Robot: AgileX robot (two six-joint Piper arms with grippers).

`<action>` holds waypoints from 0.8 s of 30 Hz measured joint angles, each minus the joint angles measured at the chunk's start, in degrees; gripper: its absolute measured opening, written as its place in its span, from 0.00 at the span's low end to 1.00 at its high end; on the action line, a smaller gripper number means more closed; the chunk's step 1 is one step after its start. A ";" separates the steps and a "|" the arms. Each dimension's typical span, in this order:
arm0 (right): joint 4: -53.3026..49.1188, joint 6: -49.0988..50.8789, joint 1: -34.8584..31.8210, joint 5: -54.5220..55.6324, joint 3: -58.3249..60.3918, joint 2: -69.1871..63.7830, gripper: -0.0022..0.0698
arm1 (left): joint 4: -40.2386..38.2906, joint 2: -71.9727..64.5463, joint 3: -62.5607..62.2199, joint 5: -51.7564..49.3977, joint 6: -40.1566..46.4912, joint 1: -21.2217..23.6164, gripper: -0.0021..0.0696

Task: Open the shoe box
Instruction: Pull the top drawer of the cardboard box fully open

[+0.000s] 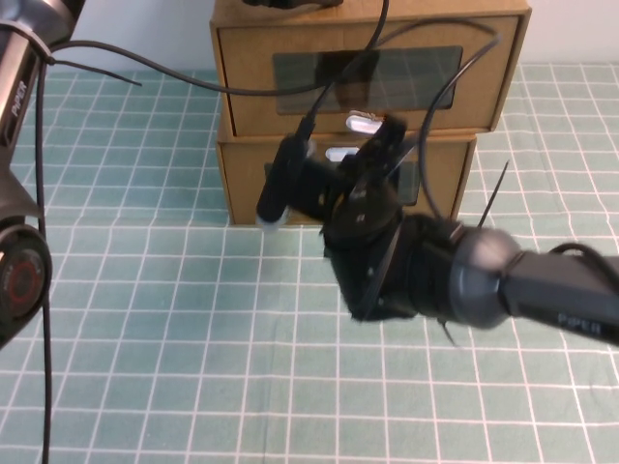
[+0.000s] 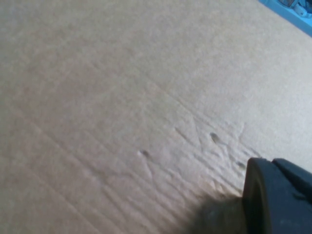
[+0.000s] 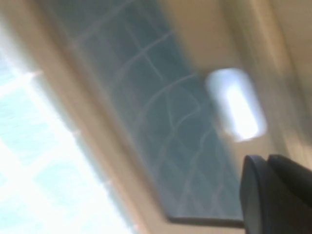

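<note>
Left gripper (image 2: pixel 280 197) near creased brown cardboard (image 2: pixel 136 102)

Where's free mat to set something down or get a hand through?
Free: mat between the left arm and right arm; also the strip left of the stacked shoe boxes. Crowded: the box fronts, where the shut right gripper and cables hang. Left gripper sits close over plain cardboard.

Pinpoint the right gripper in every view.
High view: right gripper centre, fingers shut, at the shoe boxes' fronts.
Left wrist view: not in it; only the left gripper over cardboard.
Right wrist view: dark fingers in the foreground, near a white pull tab.
Shared landmark: the boxes' brown cardboard.
</note>
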State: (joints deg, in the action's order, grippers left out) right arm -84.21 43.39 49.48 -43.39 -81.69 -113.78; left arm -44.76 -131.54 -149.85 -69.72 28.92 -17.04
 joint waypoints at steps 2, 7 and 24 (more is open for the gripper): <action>0.45 0.11 0.88 0.23 1.53 0.34 0.02 | 0.00 0.00 0.00 0.00 -0.08 0.00 0.02; -1.30 0.11 1.41 -3.28 3.50 0.90 0.01 | 0.00 0.00 0.00 0.00 -0.08 0.00 0.02; -9.87 0.11 -3.55 0.81 2.81 2.00 0.44 | 0.00 0.00 0.00 0.00 -0.08 0.00 0.02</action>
State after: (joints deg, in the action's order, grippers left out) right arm -94.08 43.50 45.93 -42.58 -78.88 -111.78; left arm -44.76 -131.54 -149.85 -69.72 28.84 -17.04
